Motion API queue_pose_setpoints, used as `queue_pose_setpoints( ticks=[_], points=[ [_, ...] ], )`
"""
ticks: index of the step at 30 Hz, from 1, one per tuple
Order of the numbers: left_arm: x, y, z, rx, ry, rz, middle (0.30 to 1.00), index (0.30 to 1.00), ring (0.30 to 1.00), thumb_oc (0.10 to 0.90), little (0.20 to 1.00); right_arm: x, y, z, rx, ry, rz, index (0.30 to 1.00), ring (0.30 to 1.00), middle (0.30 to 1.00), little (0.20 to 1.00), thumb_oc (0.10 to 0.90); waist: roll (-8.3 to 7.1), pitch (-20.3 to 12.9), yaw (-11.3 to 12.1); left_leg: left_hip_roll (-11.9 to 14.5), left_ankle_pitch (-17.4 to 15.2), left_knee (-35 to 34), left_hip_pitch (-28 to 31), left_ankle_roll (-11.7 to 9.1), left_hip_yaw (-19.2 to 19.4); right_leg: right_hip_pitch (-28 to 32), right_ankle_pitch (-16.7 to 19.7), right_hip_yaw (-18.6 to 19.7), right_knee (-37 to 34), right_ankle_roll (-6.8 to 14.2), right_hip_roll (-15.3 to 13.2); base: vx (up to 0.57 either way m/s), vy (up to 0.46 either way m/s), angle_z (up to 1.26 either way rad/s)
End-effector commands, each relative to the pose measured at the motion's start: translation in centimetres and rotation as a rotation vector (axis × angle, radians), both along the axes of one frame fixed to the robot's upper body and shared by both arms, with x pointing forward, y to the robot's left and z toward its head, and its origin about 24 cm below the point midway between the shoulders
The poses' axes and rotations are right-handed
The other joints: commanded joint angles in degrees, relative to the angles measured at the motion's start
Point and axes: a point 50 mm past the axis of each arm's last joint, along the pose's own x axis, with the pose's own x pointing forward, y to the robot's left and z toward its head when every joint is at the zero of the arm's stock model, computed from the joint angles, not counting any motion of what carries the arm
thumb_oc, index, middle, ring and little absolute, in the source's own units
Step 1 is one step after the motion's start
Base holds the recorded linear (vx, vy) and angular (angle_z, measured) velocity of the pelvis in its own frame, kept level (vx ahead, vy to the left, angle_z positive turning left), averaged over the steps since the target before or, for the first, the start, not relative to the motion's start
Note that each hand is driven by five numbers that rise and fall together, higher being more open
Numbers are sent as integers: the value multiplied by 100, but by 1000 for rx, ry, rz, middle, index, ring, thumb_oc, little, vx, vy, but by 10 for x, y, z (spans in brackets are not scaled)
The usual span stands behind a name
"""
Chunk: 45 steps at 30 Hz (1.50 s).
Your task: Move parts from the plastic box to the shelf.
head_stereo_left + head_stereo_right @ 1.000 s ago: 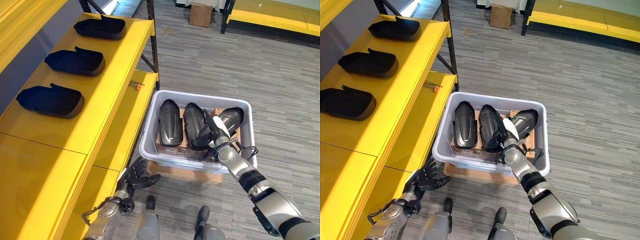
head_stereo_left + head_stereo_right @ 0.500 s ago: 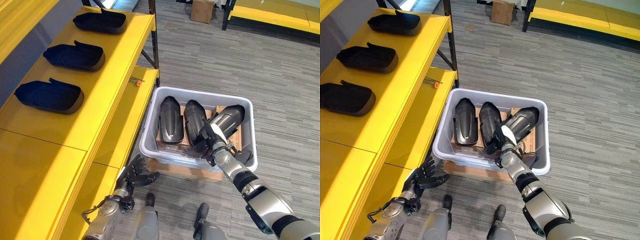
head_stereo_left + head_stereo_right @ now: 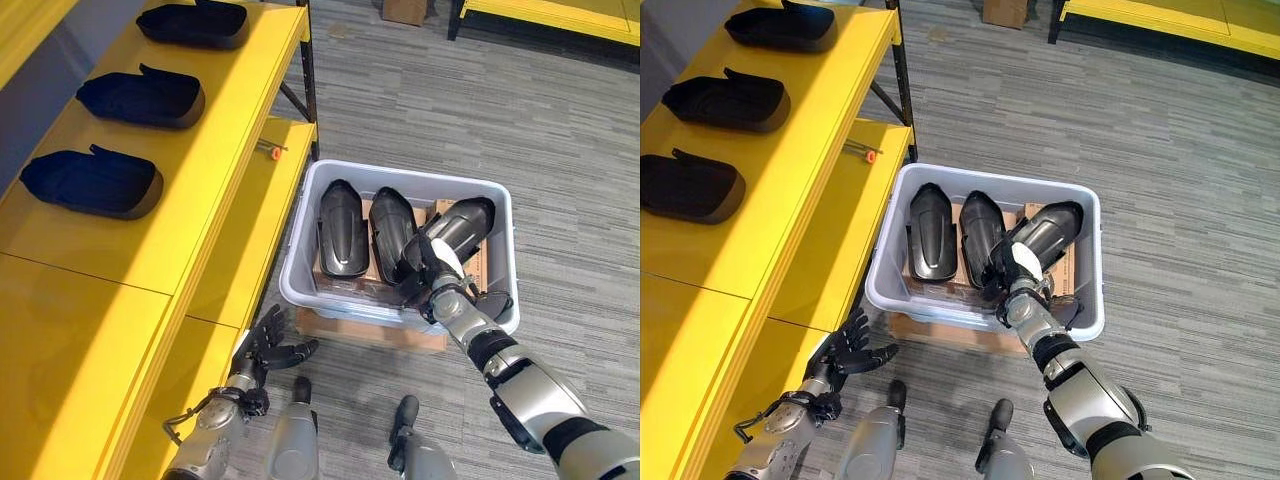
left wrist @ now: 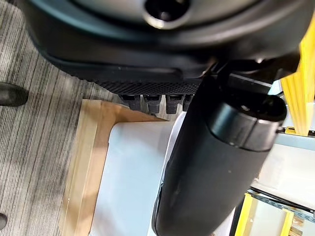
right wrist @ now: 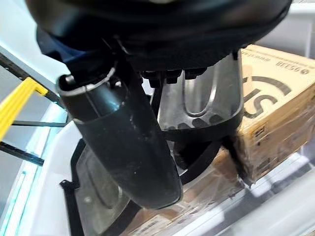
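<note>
Left eye view: the right hand reaches into the pale grey plastic box on the floor, its fingers still open at the lower end of the tilted glossy black moulded part, which leans up against the box's far right corner. Two more glossy black moulded parts lie flat side by side in the box on brown cardboard cartons. The left hand hangs low beside the yellow shelf, fingers spread and holding nothing. The open right hand, not yet holding, is near one end of a long, smooth shell, so I judge it could pivot or slip out on lifting, or catch the box rim and drag the light box along. Three matte black shell-shaped trays sit in a row on the upper shelf board, and a small orange-tipped tool lies on the lower board. The floor is grey striped carpet; the box rests on a flat cardboard sheet.
</note>
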Motion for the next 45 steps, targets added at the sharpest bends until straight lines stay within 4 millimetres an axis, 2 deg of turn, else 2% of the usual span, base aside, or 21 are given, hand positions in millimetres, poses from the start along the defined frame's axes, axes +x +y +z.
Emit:
queue_pose_setpoints(
  ticks=[1,26,38,45],
  points=[
    [14,-3,39,0,-212,-65,1000,1000,1000,900,1000,29,4,71,-75,-254,26,1000,1000,1000,1000,900,-150,-144,24,175,-21,335,-371,-127,-479,584,-490,170,349,353,-596,0,0,0],
    [17,-1,43,1,-225,-50,1000,1000,1000,900,1000,35,13,79,-118,-241,12,1000,1000,1000,1000,900,-130,58,87,123,-41,539,-674,-92,-559,379,-469,161,474,336,-606,-1,0,0],
    [17,1,46,9,-235,-48,1000,1000,1000,900,1000,36,2,77,-153,-214,-43,1000,1000,1000,1000,900,-63,192,151,78,-131,738,-831,-50,-570,311,-475,153,547,333,-633,-1,1,0],
    [19,1,50,11,-249,-53,1000,1000,1000,900,1000,41,-5,94,-177,-245,-74,1000,1000,1000,1000,900,-43,302,213,37,-115,765,-967,-38,-589,227,-453,142,541,331,-639,-4,5,1]
  ],
)
